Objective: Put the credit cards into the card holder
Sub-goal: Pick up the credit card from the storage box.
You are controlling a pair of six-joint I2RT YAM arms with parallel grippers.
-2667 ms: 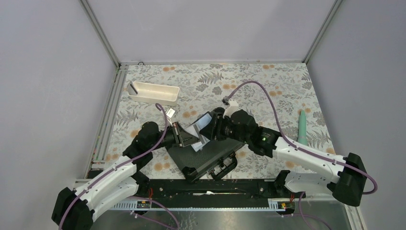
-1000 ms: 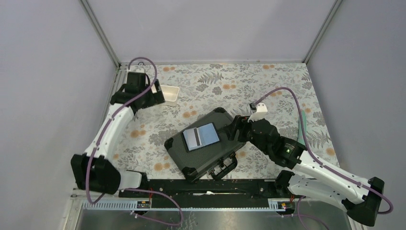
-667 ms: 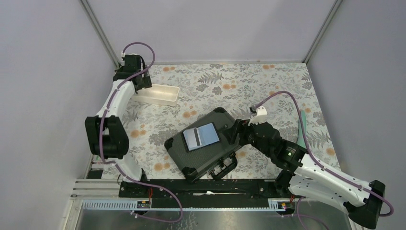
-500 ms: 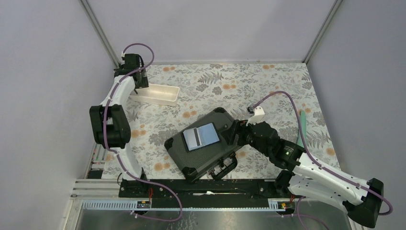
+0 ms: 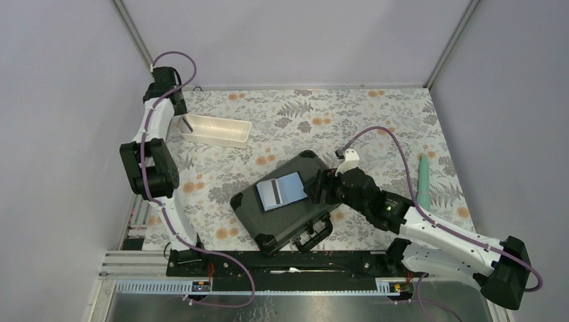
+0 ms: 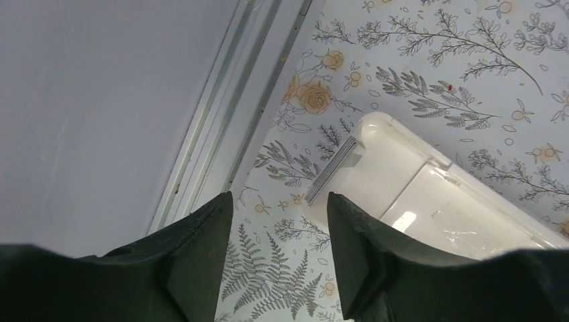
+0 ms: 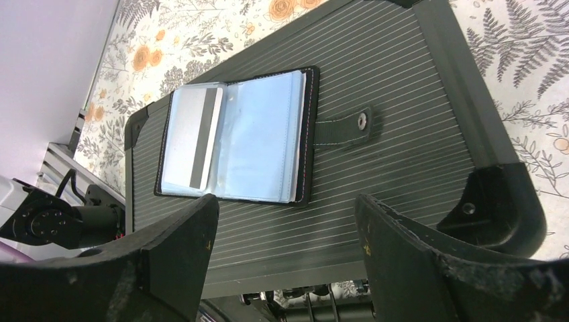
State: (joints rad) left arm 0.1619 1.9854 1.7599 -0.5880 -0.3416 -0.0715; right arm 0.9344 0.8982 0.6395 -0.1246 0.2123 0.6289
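Note:
The card holder (image 5: 282,191) lies open on the black hard case, its grey-blue pockets facing up and its snap tab (image 7: 345,126) pointing right. One pale card with a dark stripe (image 7: 192,137) sits in its left pocket. A stack of credit cards (image 6: 333,170) stands on edge at the left end of the white tray (image 6: 409,201). My left gripper (image 6: 278,201) hovers open just short of that stack, with only tablecloth between its fingers. My right gripper (image 7: 285,209) is open and empty above the case, close to the holder's right edge.
The black hard case (image 5: 268,221) with its handle lies slanted in the table's near middle. A green pen-like object (image 5: 423,178) lies at the right. The metal frame rail (image 6: 228,127) and the left wall run close beside my left gripper.
My left arm has drawn back from over the black case to the tray's left end, and its jaws have opened. My right gripper has edged right, away from the open holder.

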